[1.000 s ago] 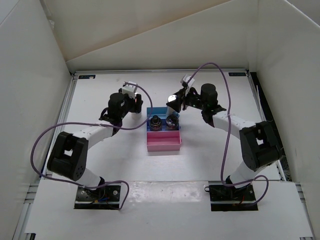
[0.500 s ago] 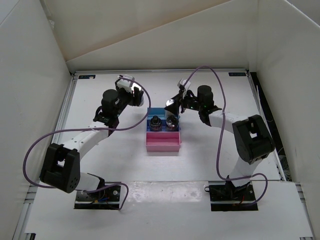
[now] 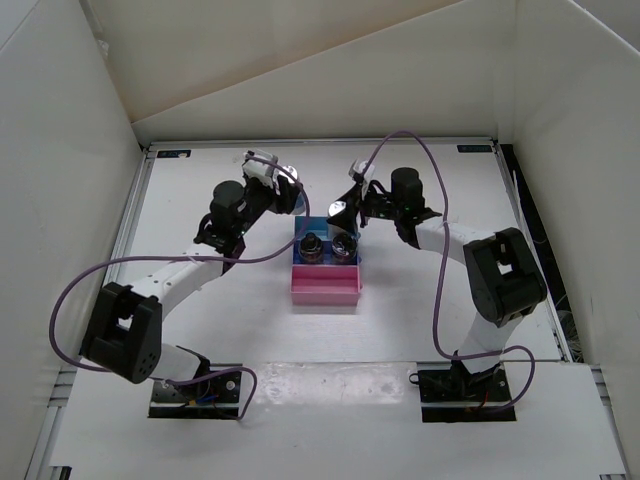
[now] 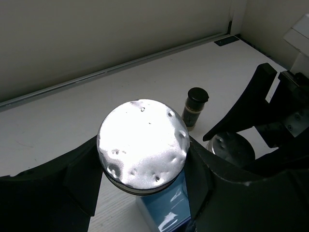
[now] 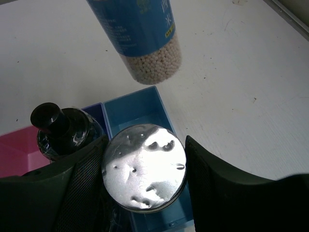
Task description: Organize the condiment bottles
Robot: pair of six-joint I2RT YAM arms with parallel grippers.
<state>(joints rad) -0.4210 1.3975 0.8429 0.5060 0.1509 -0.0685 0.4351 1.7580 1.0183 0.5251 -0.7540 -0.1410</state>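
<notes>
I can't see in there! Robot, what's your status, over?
Left gripper shut on left shaker. Right gripper shut on right shaker, over blue rack bin. Shakers close together, could bump.

The white worktop [image 3: 400, 320] carries a stepped rack [image 3: 325, 287] near its middle, with the pink step toward the near edge and the blue step behind it. A slim dark bottle [image 4: 196, 107] with a black cap stands upright on the bare worktop, apart from the rack.
</notes>
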